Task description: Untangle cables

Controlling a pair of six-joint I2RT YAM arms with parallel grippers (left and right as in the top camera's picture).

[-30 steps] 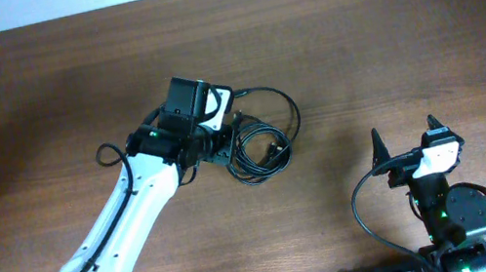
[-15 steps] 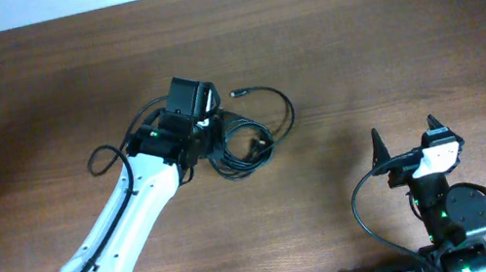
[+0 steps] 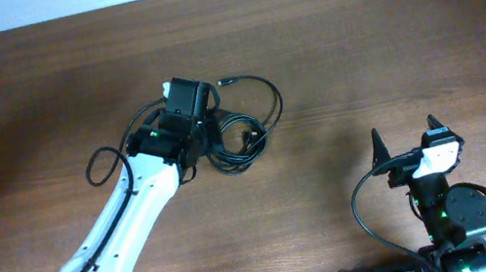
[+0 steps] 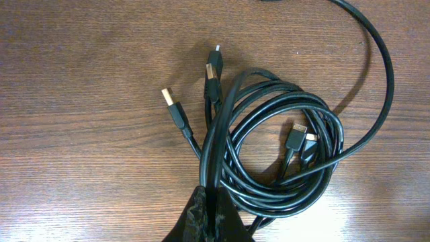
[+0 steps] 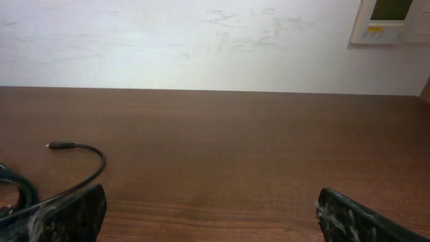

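The cables (image 3: 241,134) are thin black cords bunched in one tangled coil near the middle of the wooden table, with one strand looping out to the right and ending in a small plug (image 3: 222,83). In the left wrist view the coil (image 4: 282,161) shows several plug ends, among them a USB plug (image 4: 176,111). My left gripper (image 4: 213,216) is shut on strands at the coil's left edge; overhead it (image 3: 205,138) sits at the bundle. My right gripper (image 3: 407,139) is open and empty at the lower right, well away from the cables. The right wrist view shows the loose strand and plug (image 5: 62,145) and part of the coil.
The wooden table (image 3: 386,43) ends at a white wall (image 5: 201,40) along the far edge. A wall panel (image 5: 393,20) hangs at the upper right of the right wrist view. The left arm's own black wire (image 3: 104,162) loops out to the left of the arm.
My left gripper has dragged the cable bundle to the left and slightly up. The outer loop has shifted left and up and its plug end swung up beside the gripper. The right arm has not moved.
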